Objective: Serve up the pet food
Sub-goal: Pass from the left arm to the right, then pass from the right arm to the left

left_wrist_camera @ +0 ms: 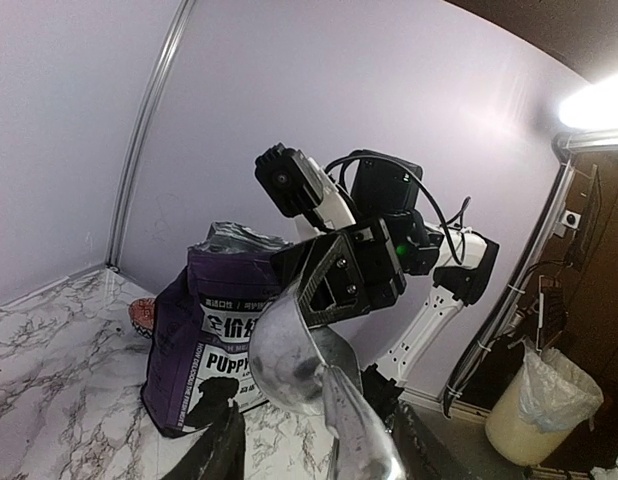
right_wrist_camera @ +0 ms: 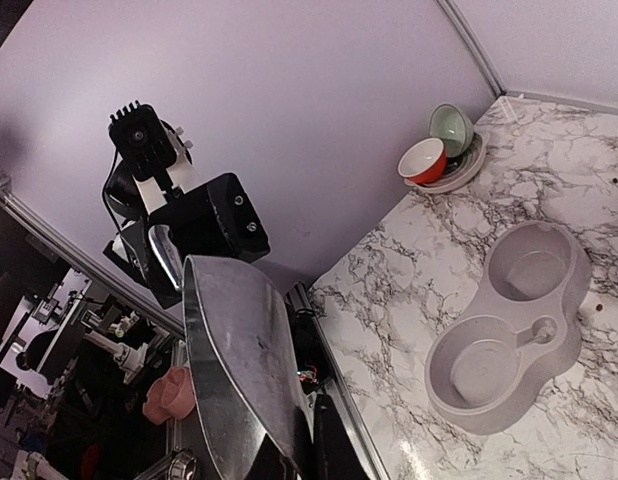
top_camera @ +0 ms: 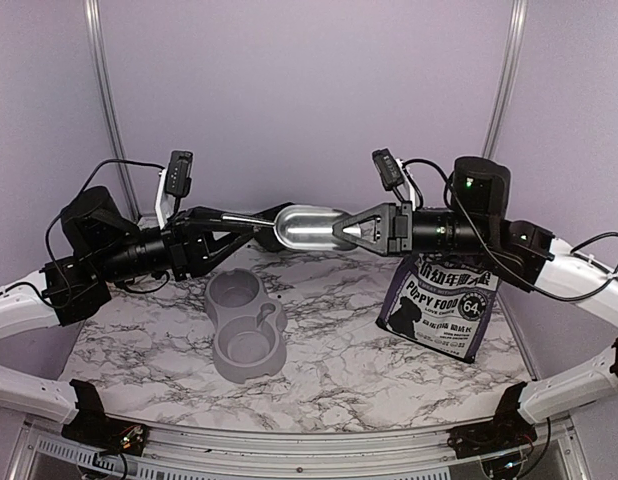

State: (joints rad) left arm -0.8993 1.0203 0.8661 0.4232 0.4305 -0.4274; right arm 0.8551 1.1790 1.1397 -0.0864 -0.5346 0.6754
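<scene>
A shiny metal scoop hangs in the air between both arms, above the table. My right gripper is shut on the rim of its bowl; in the right wrist view the scoop's wall is pinched at the gripper. My left gripper is at the handle, with its jaws standing apart on either side of it. The scoop's bowl looks empty. The purple-and-white bag stands upright at the right. Only a few small brown bits of pet food show, on the table beside the grey double bowl; the rest is hidden in the bag.
A grey double bowl sits on the marble table below the scoop, both wells empty. A red bowl and a green bowl are stacked on a plate in the far left corner. Purple walls close in the back and sides.
</scene>
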